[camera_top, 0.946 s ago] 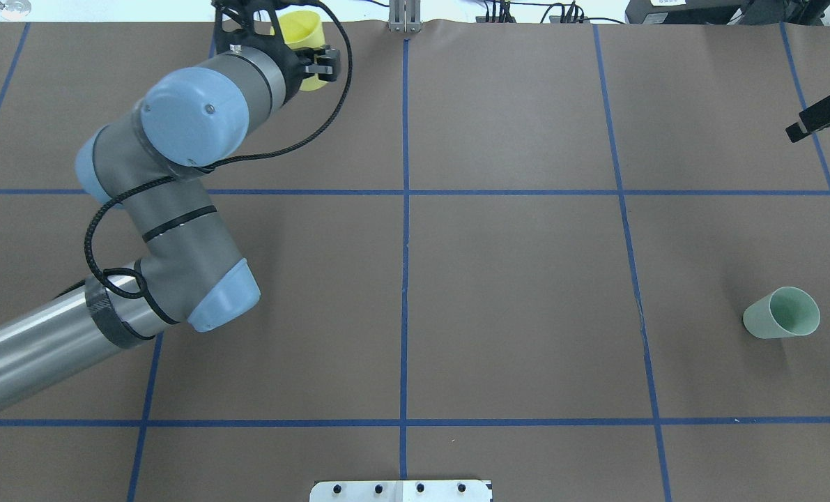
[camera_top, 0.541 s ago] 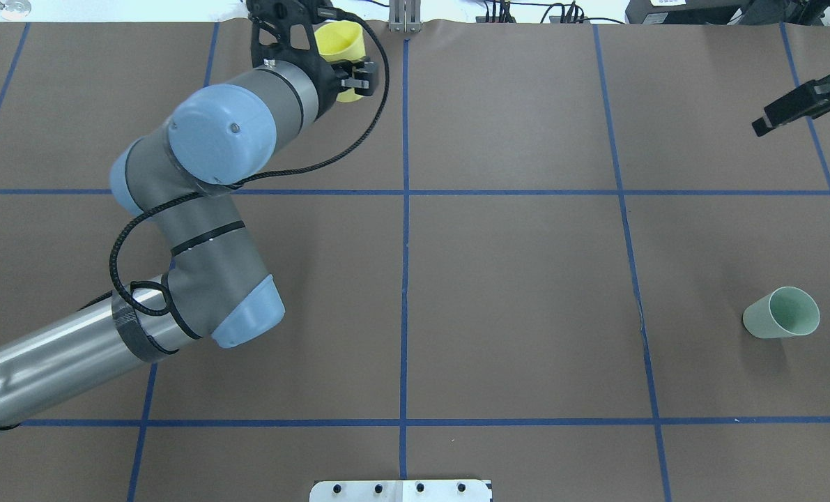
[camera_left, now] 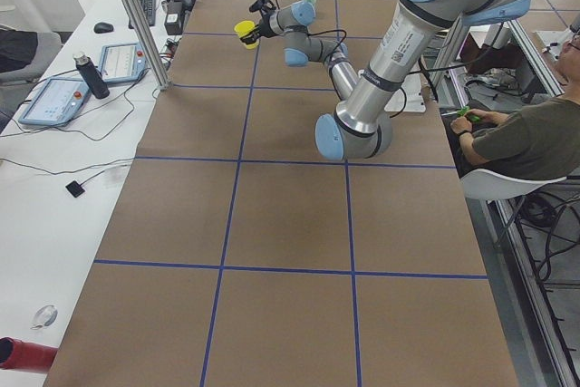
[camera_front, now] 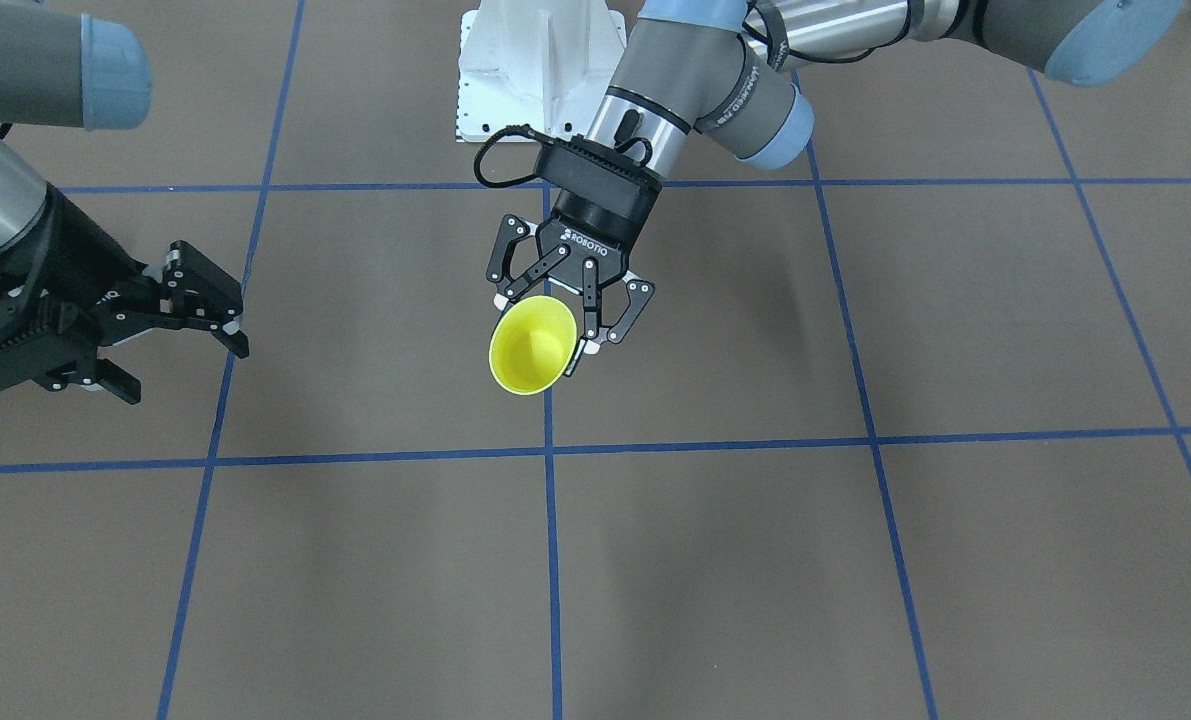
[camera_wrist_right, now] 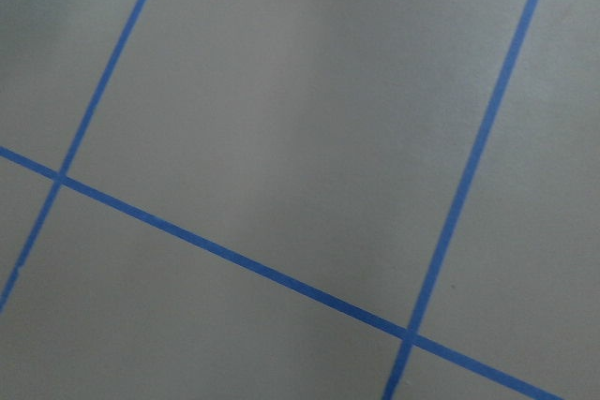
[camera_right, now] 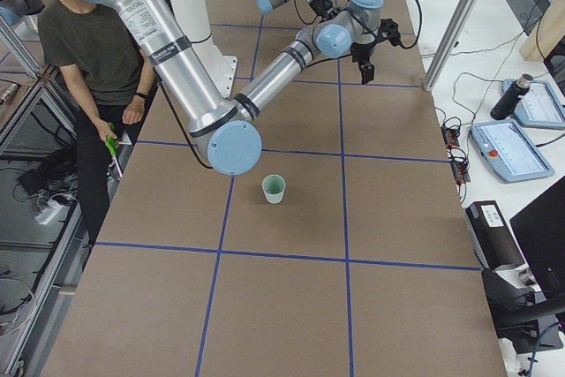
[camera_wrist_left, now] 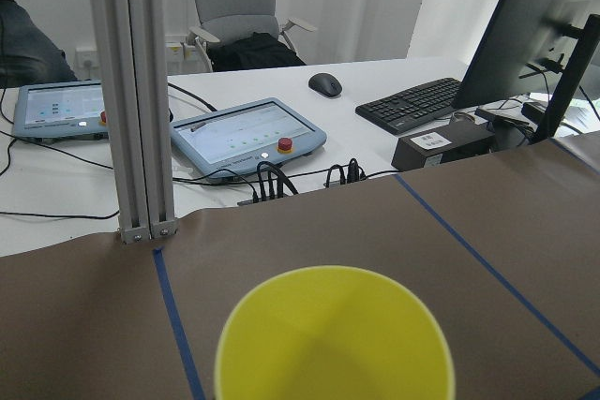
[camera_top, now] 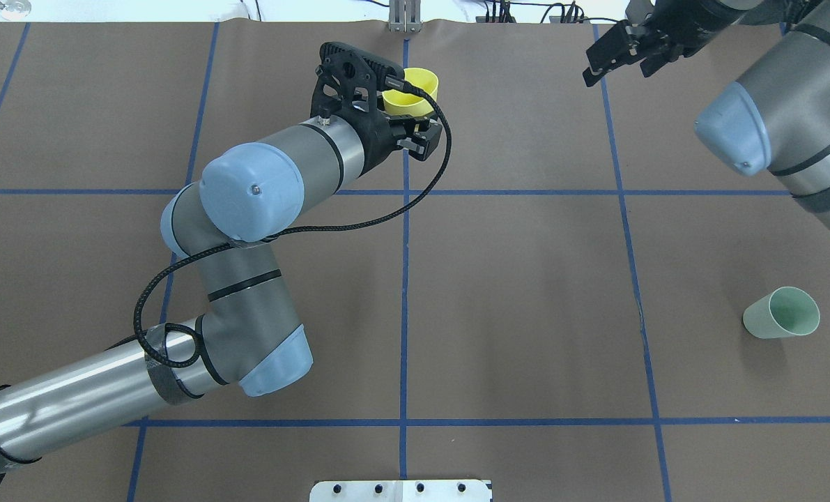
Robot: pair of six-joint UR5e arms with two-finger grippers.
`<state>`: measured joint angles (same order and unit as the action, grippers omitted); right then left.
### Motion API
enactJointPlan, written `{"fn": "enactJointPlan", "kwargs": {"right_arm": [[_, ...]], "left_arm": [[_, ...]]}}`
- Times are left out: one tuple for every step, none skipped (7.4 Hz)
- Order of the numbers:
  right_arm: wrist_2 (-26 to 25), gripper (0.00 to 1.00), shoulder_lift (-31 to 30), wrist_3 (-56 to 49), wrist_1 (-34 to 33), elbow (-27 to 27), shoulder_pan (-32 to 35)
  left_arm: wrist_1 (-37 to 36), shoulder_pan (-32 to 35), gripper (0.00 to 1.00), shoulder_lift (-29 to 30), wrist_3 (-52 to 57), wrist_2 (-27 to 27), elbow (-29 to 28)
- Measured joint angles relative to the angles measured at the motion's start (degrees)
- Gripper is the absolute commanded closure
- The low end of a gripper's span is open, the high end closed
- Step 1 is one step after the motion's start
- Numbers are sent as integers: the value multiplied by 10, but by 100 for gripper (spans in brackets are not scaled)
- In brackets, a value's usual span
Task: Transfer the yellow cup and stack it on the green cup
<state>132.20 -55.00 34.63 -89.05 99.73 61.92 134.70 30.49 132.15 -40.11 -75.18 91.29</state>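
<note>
The left tool (camera_front: 547,332) grips the yellow cup (camera_front: 532,346) around its body, one finger on each side; the cup hangs clear of the desk (camera_front: 755,560), over the middle blue line (camera_top: 405,279) on the far side from the robot, tipped with its mouth towards the operators' edge (its hollow shows in the front view); the right tool (camera_front: 183,362) is empty, fingers spread, well apart from it; the green cup (camera_top: 781,314) stands upright on the robot's right, far from both tools.
</note>
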Motion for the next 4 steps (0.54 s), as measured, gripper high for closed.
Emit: {"fn": "enactJointPlan", "kwargs": {"right_arm": [[4,2,29,33,0,-18,-7],[17,2,56,62,0,-37,-12],[34,2,75,82,1,-51,-17],[44,2,85,95,7,-58,-25]], "left_arm": [[28,-7,87,-6,37,5,-4],[49,-14,87,-9,73,8,-7],[60,-19,72,-6,100,9,-7],[66,-23,67,-3,113,9,-5]]}}
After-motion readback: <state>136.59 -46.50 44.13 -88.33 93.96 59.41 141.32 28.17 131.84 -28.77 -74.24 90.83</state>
